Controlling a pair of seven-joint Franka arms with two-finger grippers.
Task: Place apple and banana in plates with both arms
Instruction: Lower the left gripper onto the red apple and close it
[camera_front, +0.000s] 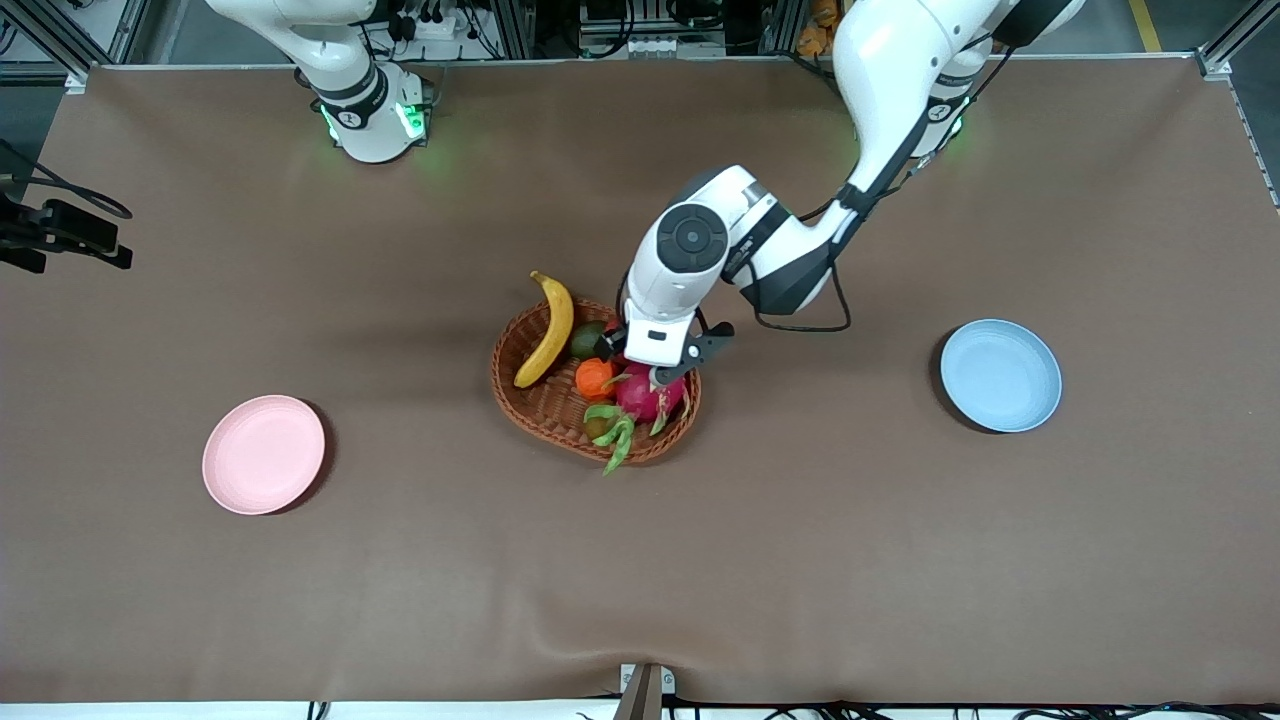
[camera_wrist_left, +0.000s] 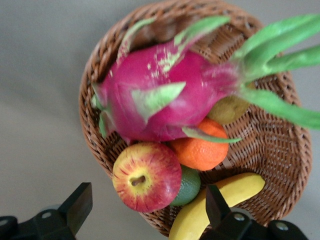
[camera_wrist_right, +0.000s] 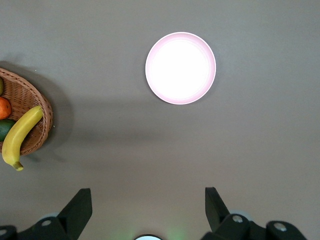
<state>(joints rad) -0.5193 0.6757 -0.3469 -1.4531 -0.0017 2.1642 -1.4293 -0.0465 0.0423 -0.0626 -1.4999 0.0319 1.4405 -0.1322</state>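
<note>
Left gripper (camera_wrist_left: 146, 207) hovering low over the wicker basket (camera_front: 530, 400), fingers spread wide to straddle the apple (camera_wrist_left: 147, 176) just below, wedged against the dragon fruit (camera_wrist_left: 165, 97), tangerine (camera_wrist_left: 200, 145) and a green fruit (camera_wrist_left: 187, 187). Banana (camera_front: 548, 328) propped on the rim beside, toward the right arm's end. Right gripper (camera_wrist_right: 146, 210) waiting high over bare tabletop (camera_front: 640, 570), fingers apart, pink plate (camera_wrist_right: 180, 68) below; blue plate (camera_front: 1000, 375) well apart, empty.

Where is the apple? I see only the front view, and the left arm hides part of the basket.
Observer: The apple lies in the basket, against its rim.
Operator: Is the left gripper on it?
Observer: No, the left gripper hovers open over it.
Operator: What touches the apple?
Observer: The dragon fruit rests against it.
Operator: And the right gripper?
Observer: The right gripper is open over the table, holding nothing.
</note>
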